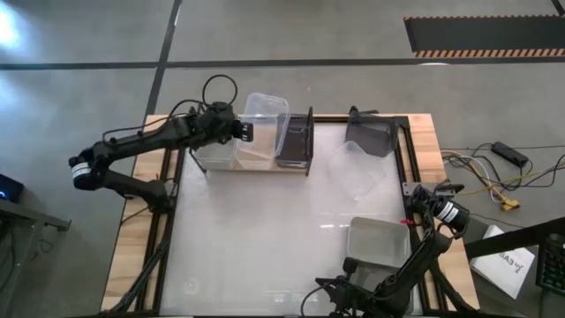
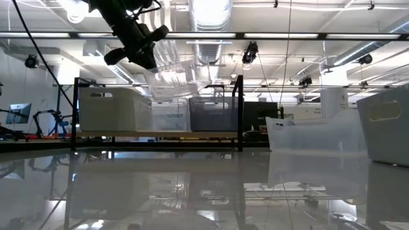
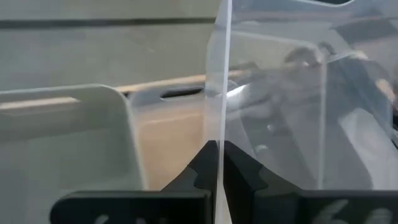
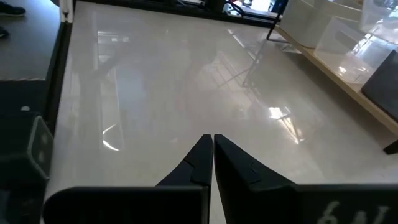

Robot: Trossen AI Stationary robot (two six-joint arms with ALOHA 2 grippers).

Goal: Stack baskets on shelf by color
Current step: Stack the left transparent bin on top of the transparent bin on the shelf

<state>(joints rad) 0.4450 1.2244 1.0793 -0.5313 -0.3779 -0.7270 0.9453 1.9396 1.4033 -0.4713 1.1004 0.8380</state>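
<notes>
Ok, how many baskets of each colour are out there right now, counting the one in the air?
Clear baskets: 3, one held up, one on the shelf, one on the table
Whitish baskets: 2
Dark grey baskets: 2
Total: 7

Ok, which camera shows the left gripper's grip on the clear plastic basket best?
The left wrist view: the left gripper is shut on the rim wall of the clear plastic basket. The high view shows the basket held over the wooden shelf; the low view shows it tilted above the shelf. The right wrist view misses the grip.
</notes>
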